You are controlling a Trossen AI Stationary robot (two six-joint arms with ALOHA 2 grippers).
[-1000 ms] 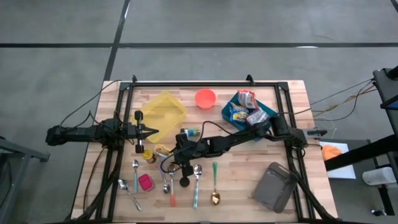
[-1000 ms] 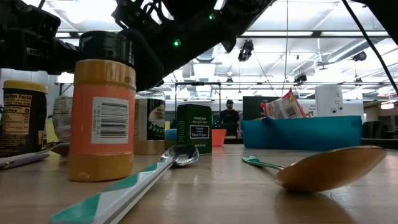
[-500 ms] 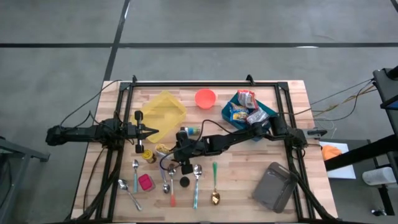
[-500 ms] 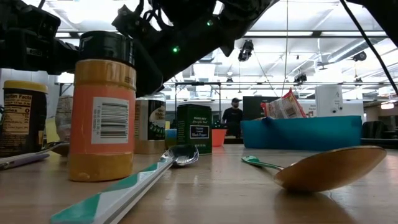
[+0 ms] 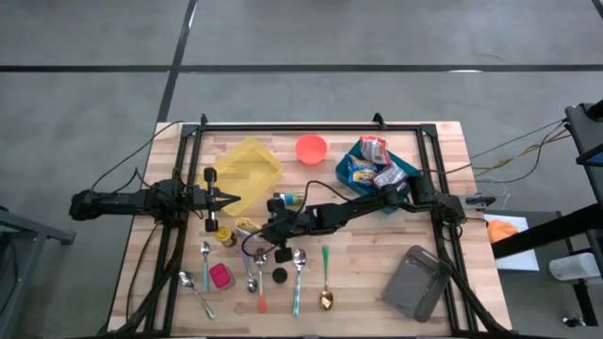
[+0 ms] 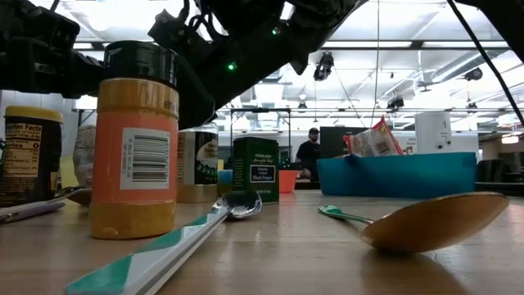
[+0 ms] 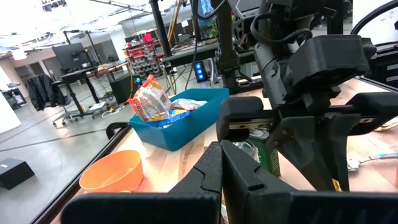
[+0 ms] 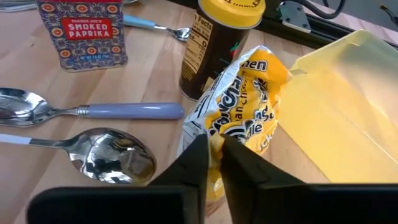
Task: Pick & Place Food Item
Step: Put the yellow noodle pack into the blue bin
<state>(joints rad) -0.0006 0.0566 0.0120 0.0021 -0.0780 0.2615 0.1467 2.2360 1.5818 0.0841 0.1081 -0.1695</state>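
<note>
From above, we see the wooden table [image 5: 443,245] with the right gripper [image 5: 267,236] reaching over the middle, near a yellow snack bag [image 5: 247,228]. The left gripper [image 5: 233,200] waits beside the yellow tray [image 5: 247,168], its fingers closed on nothing.

From table height, we see an orange spice jar [image 6: 134,152] up close, a gold spoon [image 6: 434,220] and a blue bin [image 6: 397,174].

The left wrist view shows us its two fingers pressed together, with an orange bowl [image 7: 113,172] beyond.

In the right wrist view, we see the fingers pinched shut on the snack bag's [image 8: 242,106] edge. The bag lies on the table, touching the tray [image 8: 348,106], by a brown jar [image 8: 217,43] and a paprika tin [image 8: 83,32].
</note>
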